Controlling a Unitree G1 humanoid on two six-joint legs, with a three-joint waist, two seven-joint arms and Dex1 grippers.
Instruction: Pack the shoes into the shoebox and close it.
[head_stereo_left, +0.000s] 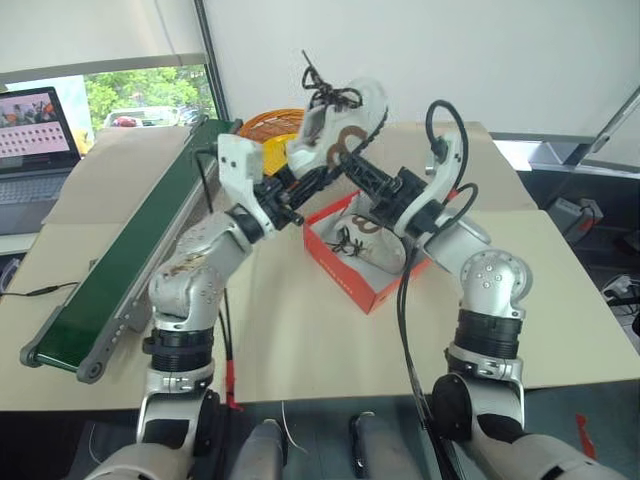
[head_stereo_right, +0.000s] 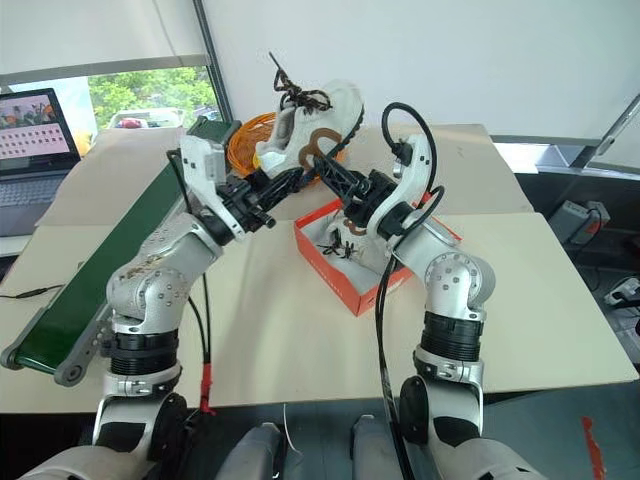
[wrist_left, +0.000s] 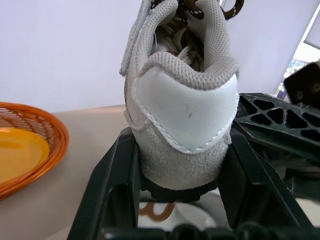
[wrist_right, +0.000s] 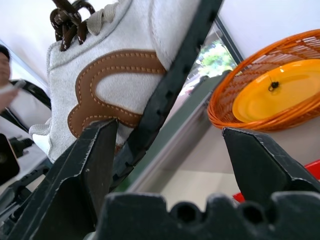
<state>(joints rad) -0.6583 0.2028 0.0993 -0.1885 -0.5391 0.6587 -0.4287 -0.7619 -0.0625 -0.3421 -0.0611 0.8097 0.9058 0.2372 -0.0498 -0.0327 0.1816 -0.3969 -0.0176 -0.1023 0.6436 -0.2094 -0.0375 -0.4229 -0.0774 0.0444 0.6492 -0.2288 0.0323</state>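
Left claw (wrist_left: 182, 210) clamps shoe 1's (head_stereo_left: 340, 120) heel, aloft over the box (head_stereo_left: 372, 290); right claw (wrist_right: 170, 165) gapes beside it. Light, soft upper: grip the stiff heel. Shoe 2 (head_stereo_left: 372, 250) lies boxed.

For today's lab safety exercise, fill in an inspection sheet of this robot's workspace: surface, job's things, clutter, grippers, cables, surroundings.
Surface: beige table.
Job's things: one shoe held up in the air; second shoe lying in the open shoebox.
Clutter: orange wicker basket; green conveyor.
Grippers: left gripper shut on the raised shoe's heel; right gripper open beside that shoe.
Cables: black cable along the right arm.
Surroundings: laptop, window.
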